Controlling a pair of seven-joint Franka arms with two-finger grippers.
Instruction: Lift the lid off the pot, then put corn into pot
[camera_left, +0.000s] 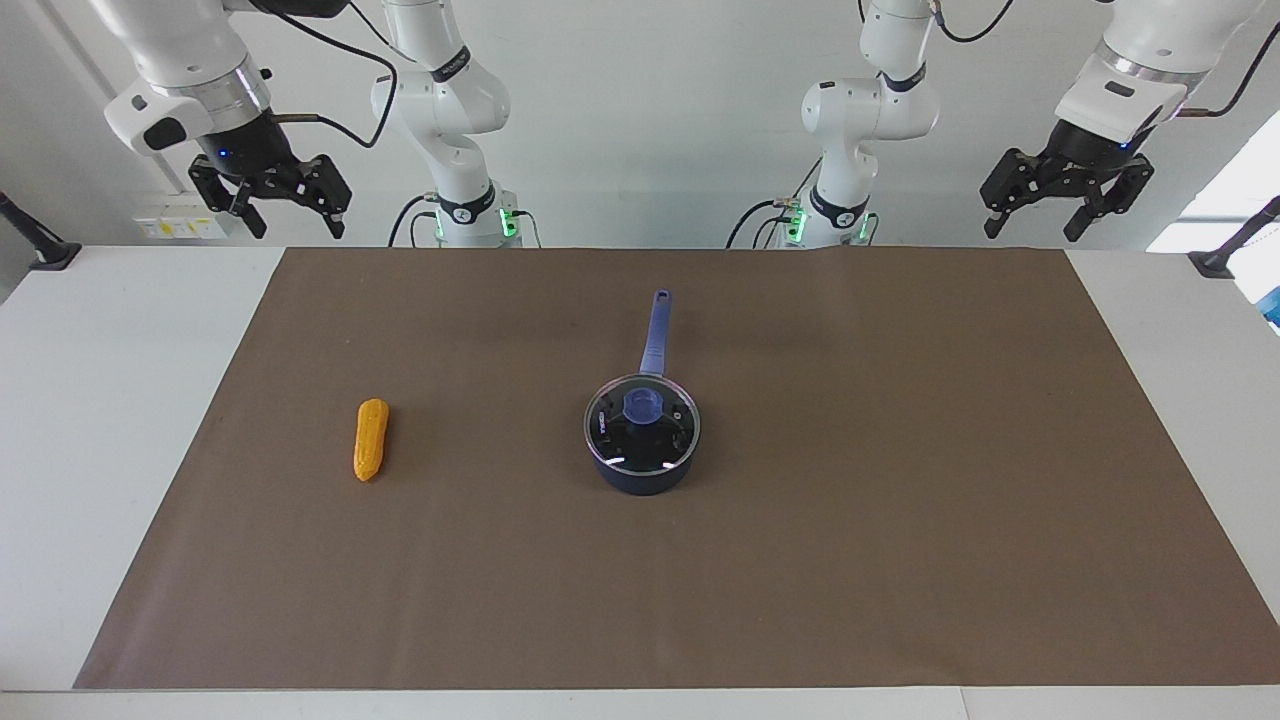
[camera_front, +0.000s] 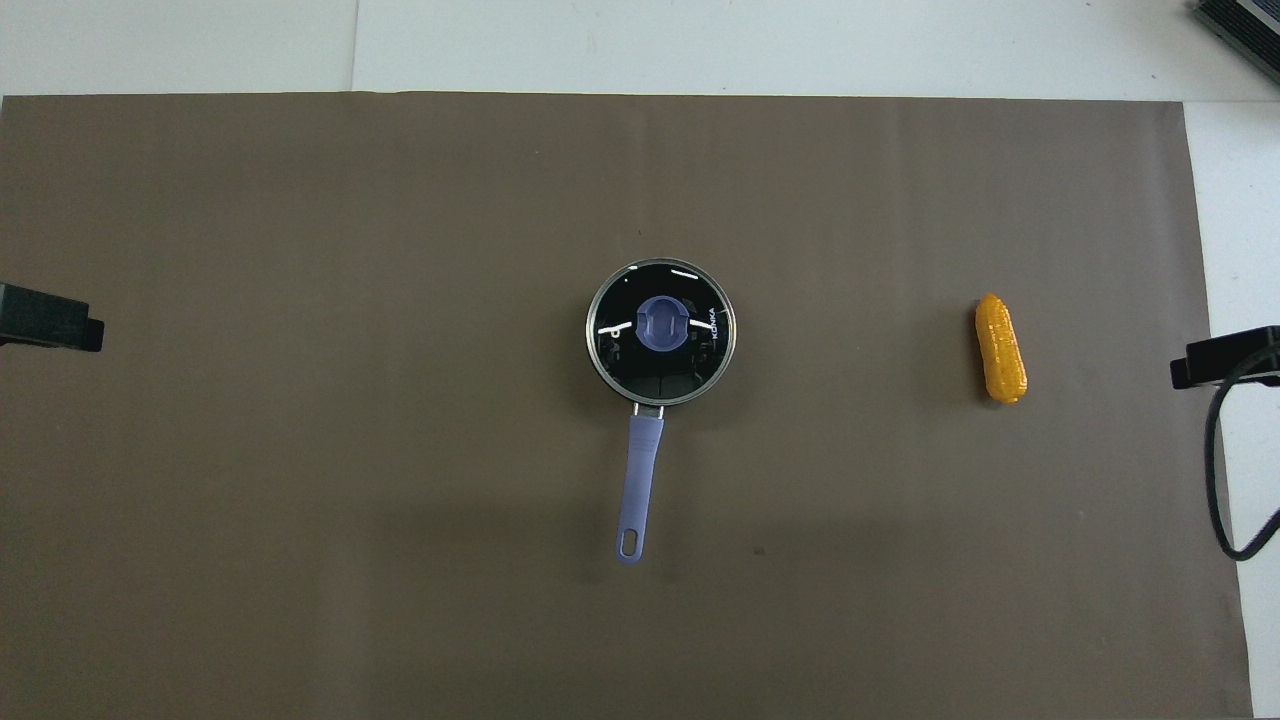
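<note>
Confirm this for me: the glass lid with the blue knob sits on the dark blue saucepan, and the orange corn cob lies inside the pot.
Not right. In the facing view the orange corn cob lies on the brown mat, toward the right arm's end of the table, apart from the dark blue saucepan. The glass lid with the blue knob does sit on it.

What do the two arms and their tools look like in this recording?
Both arms are glossy white with black joint rings and black cables. Each ends in a black two-finger tool, left tool and right tool, with a small blue light above it. Green lights glow at both bases.
</note>
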